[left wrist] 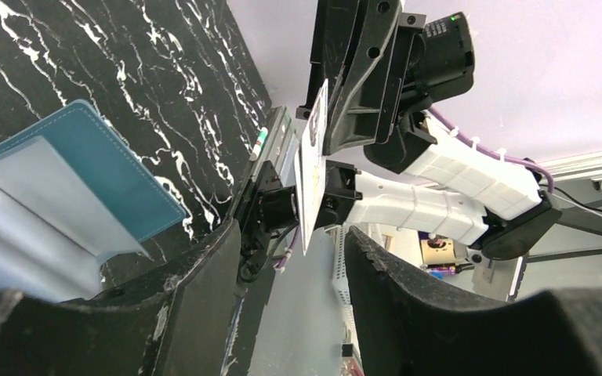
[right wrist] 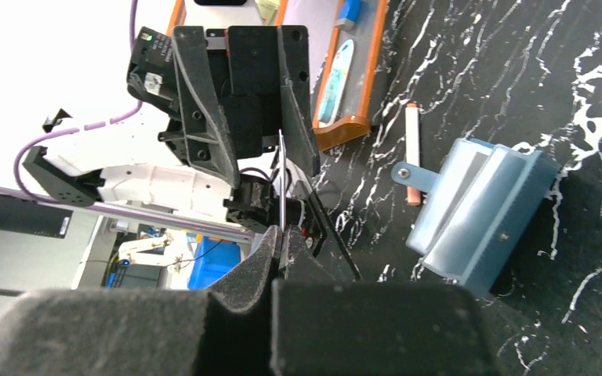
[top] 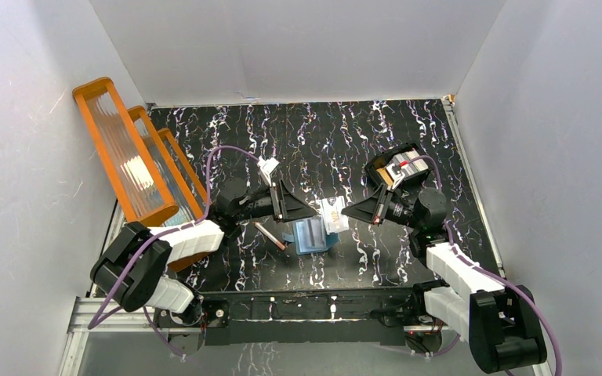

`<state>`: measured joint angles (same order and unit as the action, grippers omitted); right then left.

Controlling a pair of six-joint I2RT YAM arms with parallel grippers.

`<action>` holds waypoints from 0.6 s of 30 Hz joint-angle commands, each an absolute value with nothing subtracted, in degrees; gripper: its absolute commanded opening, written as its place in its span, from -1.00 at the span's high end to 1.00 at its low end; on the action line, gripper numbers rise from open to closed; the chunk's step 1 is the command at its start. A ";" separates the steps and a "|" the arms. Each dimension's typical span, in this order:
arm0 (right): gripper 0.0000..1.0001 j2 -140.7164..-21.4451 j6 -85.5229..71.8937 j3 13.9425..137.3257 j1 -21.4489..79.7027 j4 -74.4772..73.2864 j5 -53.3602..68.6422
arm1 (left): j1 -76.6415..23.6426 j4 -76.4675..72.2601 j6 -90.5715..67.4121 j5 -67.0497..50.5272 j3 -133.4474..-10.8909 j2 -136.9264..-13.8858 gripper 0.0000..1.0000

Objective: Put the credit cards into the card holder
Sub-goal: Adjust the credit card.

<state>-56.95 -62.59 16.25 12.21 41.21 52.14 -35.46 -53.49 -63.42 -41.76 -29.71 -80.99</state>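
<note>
Top external view: my right gripper [top: 350, 211] is pinching 1 white credit card [top: 334, 213] by its near end, jaws shut flat on its faces. At 9 o'clock of it, my left gripper [top: 310, 210] is standing wide, its fingers spread on either side of the card's far end and not clamping it.

The card is hanging in the air between both grippers. The card holder [top: 311, 235] is lying partly open on the table just beside the card, at 7 o'clock.

I am judging the card light, thin, stiff and slick. It is best gripped flat near 1 short edge, leaving the leading edge free for a pocket. The holder is looking soft and likely to skid, so its cover needs pinning.

I am counting:
- 1 held card
- 1 holder
- 1 pen-like stick [top: 270, 235]
- 1 black tray [top: 374, 168] at 1 o'clock, with more cards than I can count
- 1 orange rack [top: 125, 149]
</note>
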 commanded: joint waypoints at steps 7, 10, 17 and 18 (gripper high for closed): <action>1.00 -57.21 -70.56 17.18 12.04 54.49 54.38 | -35.44 -61.11 -66.96 -41.92 -33.65 -81.37 0.06; 1.00 -57.40 -70.90 17.01 12.02 54.70 54.48 | -35.50 -61.74 -67.28 -41.60 -33.84 -81.72 0.07; 1.00 -57.68 -71.52 16.66 12.04 55.58 54.58 | -36.02 -61.96 -67.20 -41.80 -35.39 -83.57 0.08; 1.00 -57.78 -71.73 16.64 12.04 55.81 54.58 | -36.14 -62.01 -67.19 -41.93 -35.68 -83.94 0.12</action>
<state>-57.58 -70.83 16.23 12.12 51.18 53.82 -35.75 -58.78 -67.66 -41.36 -32.91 -83.00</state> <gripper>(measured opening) 0.012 0.463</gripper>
